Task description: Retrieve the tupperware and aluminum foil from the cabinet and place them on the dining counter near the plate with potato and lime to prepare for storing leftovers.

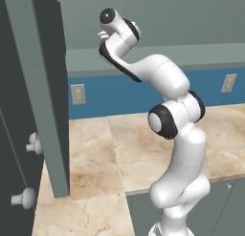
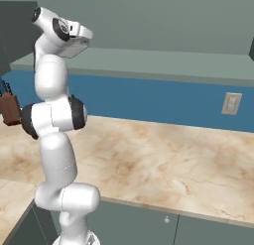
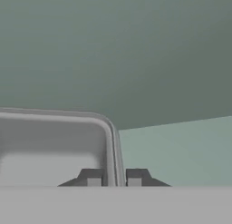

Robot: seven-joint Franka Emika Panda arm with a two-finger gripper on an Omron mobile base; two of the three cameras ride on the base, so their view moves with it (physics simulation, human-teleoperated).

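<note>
In the hand view the translucent grey tupperware (image 3: 54,146) fills the lower left, standing on the pale shelf (image 3: 181,150) of the cabinet (image 3: 113,51). My gripper (image 3: 114,178) is shut on the tupperware's right wall, one fingertip inside the rim and one outside. In the left base view the arm reaches up, with the hand (image 1: 111,27) inside the cabinet beside its open door (image 1: 40,87). The right base view has the hand (image 2: 74,38) above the cabinet's shelf (image 2: 149,63). The aluminum foil, the dining counter and the plate are out of view.
Below the cabinet runs a marble wall counter (image 1: 110,149) with a blue backsplash (image 2: 149,102) and wall outlets (image 1: 78,93). A brown knife block (image 2: 9,110) stands at the left. Two round knobs (image 1: 33,144) stick out at the far left.
</note>
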